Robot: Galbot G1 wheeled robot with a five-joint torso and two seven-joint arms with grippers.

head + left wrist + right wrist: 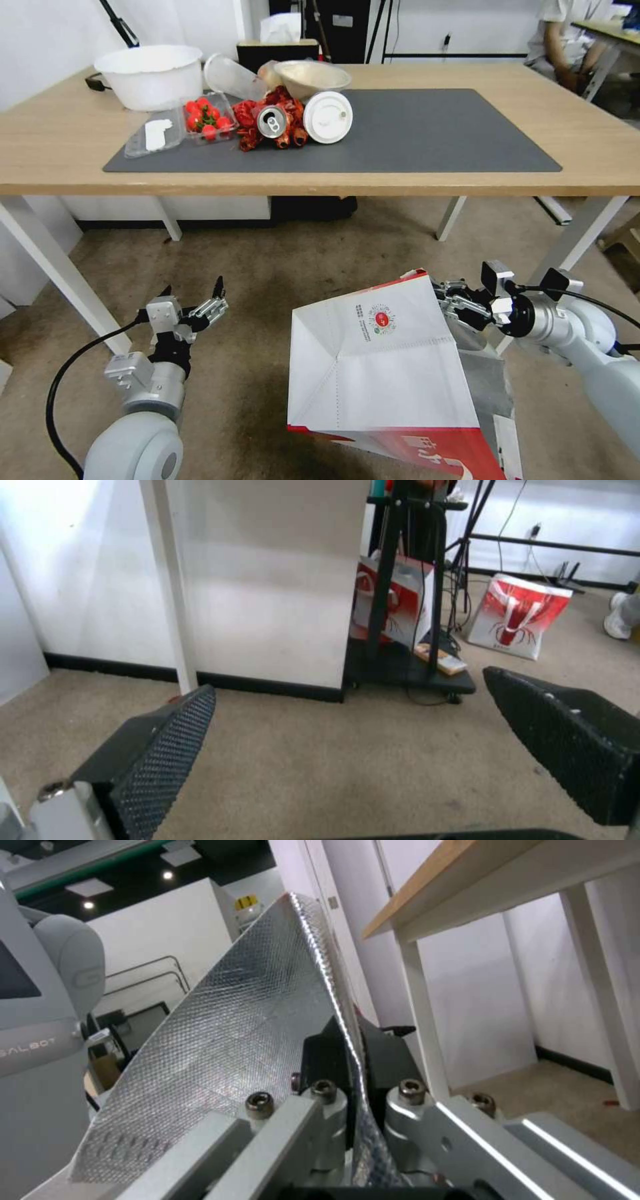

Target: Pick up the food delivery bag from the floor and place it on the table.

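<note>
Boxy red-white paper bag [383, 373], crinkled silver foil lining, rim pinched between right fingers [448, 301]; left fingers [193, 293] spread, empty.

You've got 1 food delivery bag [387, 373], 2 grippers: left gripper [193, 299], right gripper [445, 299]. On 1 table [60, 143]: 2 bowls, 1 can [272, 121], 1 lid [327, 117].

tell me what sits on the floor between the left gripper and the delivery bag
Nothing: in the head view, bare stained floor separates the open left gripper from the food delivery bag, which the right gripper grips by its wall.
</note>
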